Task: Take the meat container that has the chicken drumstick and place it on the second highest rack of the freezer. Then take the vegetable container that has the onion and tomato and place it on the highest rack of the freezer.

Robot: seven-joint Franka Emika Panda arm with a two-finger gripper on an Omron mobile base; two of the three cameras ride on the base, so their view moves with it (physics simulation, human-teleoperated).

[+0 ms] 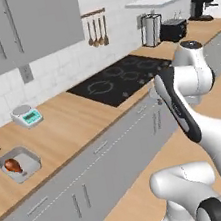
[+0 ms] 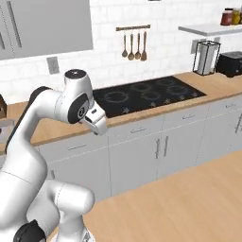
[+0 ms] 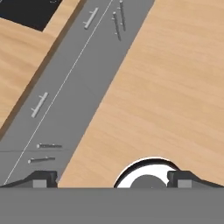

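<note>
Here the arm stands folded in front of the wooden counter [image 1: 74,123], and its gripper [image 3: 111,179] points down at the grey cabinet fronts [image 3: 74,83] and the wooden floor [image 3: 170,87]; the two dark finger tips [image 3: 41,179] sit far apart at the bottom corners of the hand view, so the hand is wide open and holds nothing. One chicken drumstick [image 1: 12,166], orange-brown, lies in one shallow grey meat container [image 1: 20,164] at the far left of the counter, well apart from the arm. Near it, closer to the wall, stands one small kitchen scale [image 1: 26,115] with a teal face. One black cooktop [image 1: 120,78] is set into the counter, and five burner rings show on it. Four wooden utensils [image 2: 134,47] hang from one rail on the white tiled wall. Further along the counter stand one wire-framed paper holder [image 1: 151,30], one black toaster [image 1: 173,30] and one black coffee machine [image 1: 202,7]. A white shelf [image 2: 208,29] above carries jars [image 2: 231,17]; their number I cannot tell.
</note>
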